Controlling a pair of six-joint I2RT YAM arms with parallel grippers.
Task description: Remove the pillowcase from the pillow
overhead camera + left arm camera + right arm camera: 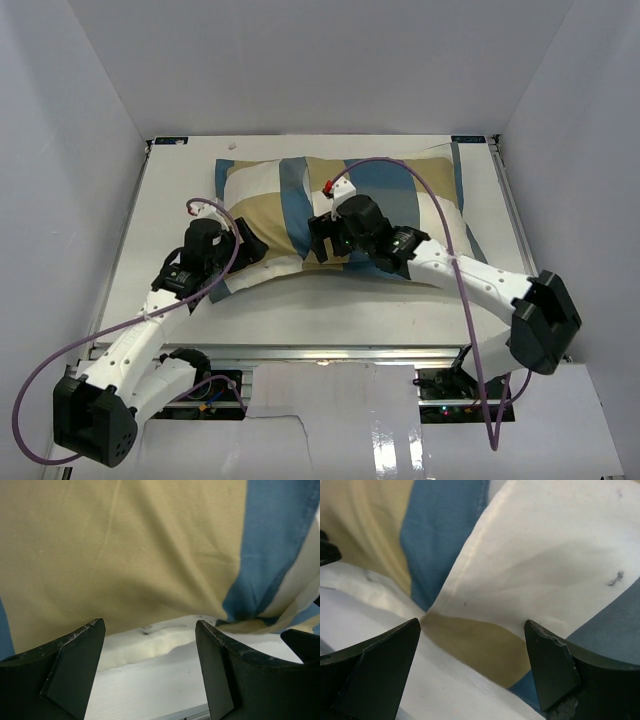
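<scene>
The pillowcase [370, 190], in blue, tan and cream blocks, covers the pillow at the back middle of the table. In the top view the pillow is hidden inside it. My left gripper [252, 246] is open at the near left edge of the case. In the left wrist view its open jaws [150, 625] frame the tan edge of the pillowcase [125, 555], with a cream strip of the case showing beneath it. My right gripper [316, 240] is open at the near middle edge. In its wrist view its open jaws [472, 624] face cream, tan and blue folds of the pillowcase [545, 565].
The white table [330, 310] is walled in by white panels at the left, right and back. Purple cables loop over both arms, one across the pillowcase [420, 185]. A small red part [328, 186] sits on the right arm's cable. Metal rails line the table's near edge.
</scene>
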